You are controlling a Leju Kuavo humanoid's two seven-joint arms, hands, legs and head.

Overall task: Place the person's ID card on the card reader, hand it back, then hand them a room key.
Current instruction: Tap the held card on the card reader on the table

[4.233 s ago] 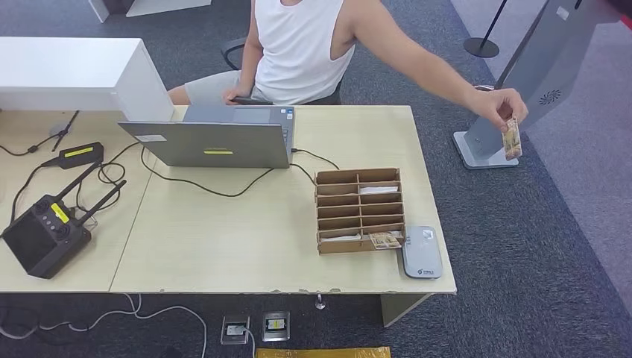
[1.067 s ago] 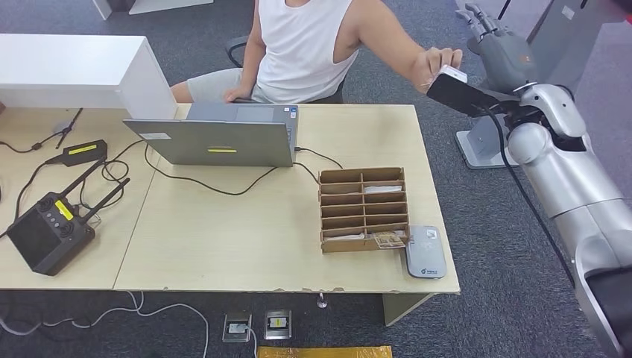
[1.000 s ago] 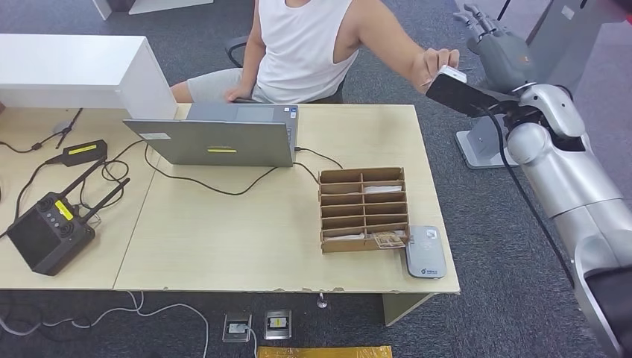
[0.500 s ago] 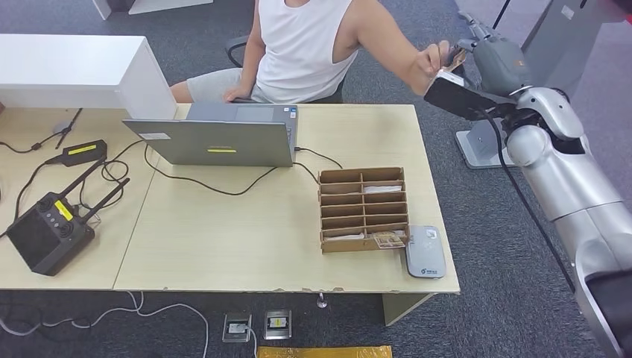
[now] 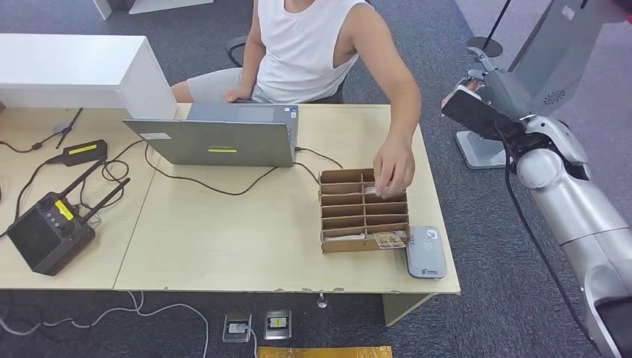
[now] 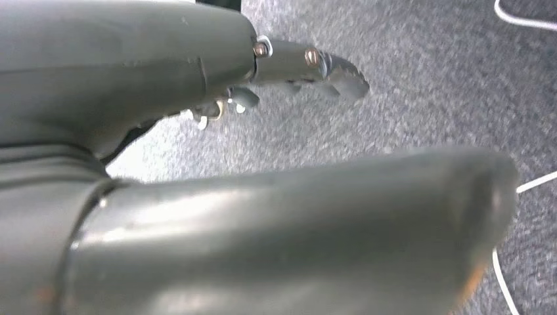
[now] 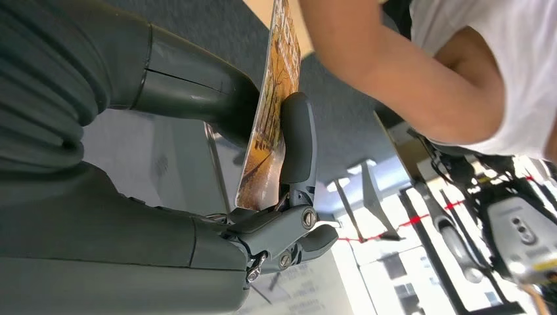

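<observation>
The ID card (image 7: 270, 105) is pinched between thumb and fingers (image 7: 297, 141) of the right hand (image 5: 498, 88), raised beside the counter (image 5: 246, 239). Lower it flat onto the card reader (image 5: 422, 252), clear of the person's hand (image 5: 393, 167). Left hand (image 6: 197, 164): fingers open, holding nothing.

Open grey laptop (image 5: 216, 142) at the far side of my pale wooden desk (image 5: 223, 239), black antenna controller box (image 5: 45, 235) left, black power brick (image 5: 80, 154) behind it.

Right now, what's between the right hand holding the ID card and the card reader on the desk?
Head view: bare carpet and the desk edge separate right hand from card reader.
</observation>
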